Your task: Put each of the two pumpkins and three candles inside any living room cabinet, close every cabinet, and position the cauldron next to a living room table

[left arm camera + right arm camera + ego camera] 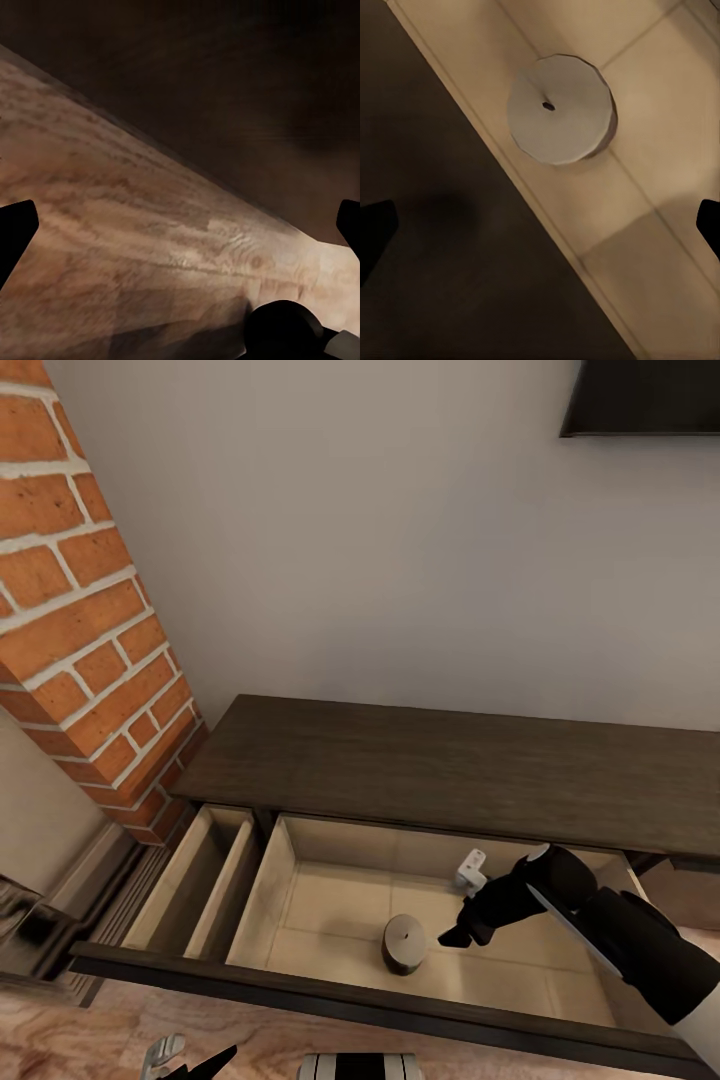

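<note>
The dark brown cabinet [450,770] stands against the wall with its wide drawer [350,1000] pulled out. One grey candle [405,943] stands upright on the drawer's pale beige floor near the front wall; from above its round top [561,109] shows a small wick hole. My right gripper [462,905] hangs open over the drawer just right of the candle, holding nothing, its fingertips spread wide [540,229]. My left gripper [185,1060] is low in front of the drawer, open and empty [180,225]. Pumpkins, cauldron and table are out of view.
A red brick fireplace [80,610] rises at the left beside the cabinet. A narrow drawer section [200,880] is open next to the wide one. A dark screen [640,395] hangs on the wall. Wooden floor [150,225] lies below the drawer front.
</note>
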